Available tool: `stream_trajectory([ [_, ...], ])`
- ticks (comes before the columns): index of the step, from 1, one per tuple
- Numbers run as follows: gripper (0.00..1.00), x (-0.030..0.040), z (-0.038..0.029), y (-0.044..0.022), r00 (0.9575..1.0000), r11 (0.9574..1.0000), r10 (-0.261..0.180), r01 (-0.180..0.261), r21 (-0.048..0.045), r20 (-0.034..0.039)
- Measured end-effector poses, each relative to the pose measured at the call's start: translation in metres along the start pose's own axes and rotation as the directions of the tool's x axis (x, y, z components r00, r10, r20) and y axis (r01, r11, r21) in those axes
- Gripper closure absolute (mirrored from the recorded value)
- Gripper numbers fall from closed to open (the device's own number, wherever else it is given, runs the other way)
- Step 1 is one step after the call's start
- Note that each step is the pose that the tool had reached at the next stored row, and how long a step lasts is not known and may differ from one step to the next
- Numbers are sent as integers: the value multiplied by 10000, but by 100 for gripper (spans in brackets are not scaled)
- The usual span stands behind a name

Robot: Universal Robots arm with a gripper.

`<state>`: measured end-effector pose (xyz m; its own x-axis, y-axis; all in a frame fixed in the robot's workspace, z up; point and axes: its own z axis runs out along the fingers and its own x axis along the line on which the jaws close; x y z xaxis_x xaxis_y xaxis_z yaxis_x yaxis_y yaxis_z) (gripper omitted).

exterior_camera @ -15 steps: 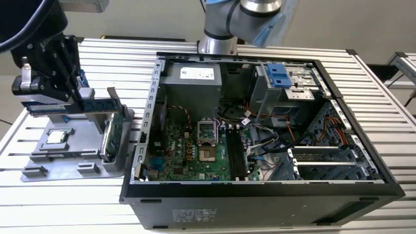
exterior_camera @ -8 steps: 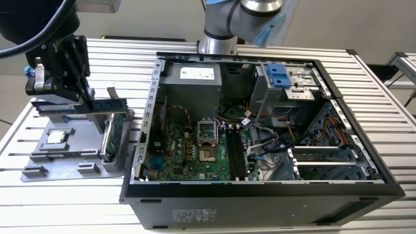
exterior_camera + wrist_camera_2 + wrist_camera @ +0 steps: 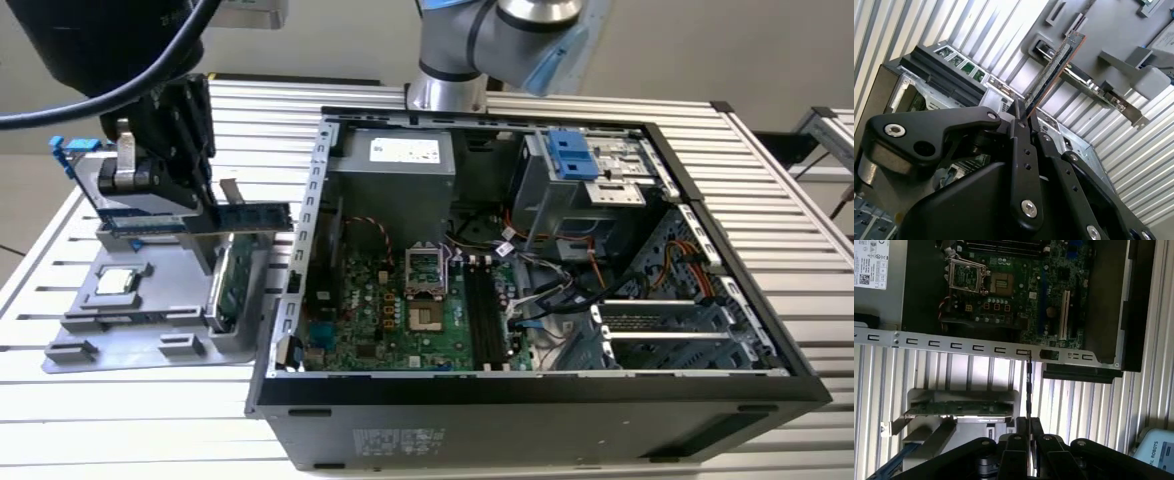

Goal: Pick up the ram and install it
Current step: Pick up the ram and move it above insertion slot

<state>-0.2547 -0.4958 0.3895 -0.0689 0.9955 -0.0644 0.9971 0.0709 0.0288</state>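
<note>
The black two-fingered hand (image 3: 1023,114) is clamping its fingers on the middle of the slim green circuit-board ram stick (image 3: 1054,70). It is holding the stick in the air above the grey plastic parts tray (image 3: 80,340) on the slatted metal desk (image 3: 134,440). The stick is hanging just beside the open black computer case (image 3: 534,400), on the exterior view's left.

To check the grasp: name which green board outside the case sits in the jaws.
The ram, the slim stick clamped by the gripper, jaws shut on it. The broader expansion card stands on edge in the grey holder, ungripped.
</note>
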Motion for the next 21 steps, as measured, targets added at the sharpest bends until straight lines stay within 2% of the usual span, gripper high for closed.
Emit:
stream_trajectory([
  [21,100,-29,14,421,10000,10000,-2,2,-1,0],
])
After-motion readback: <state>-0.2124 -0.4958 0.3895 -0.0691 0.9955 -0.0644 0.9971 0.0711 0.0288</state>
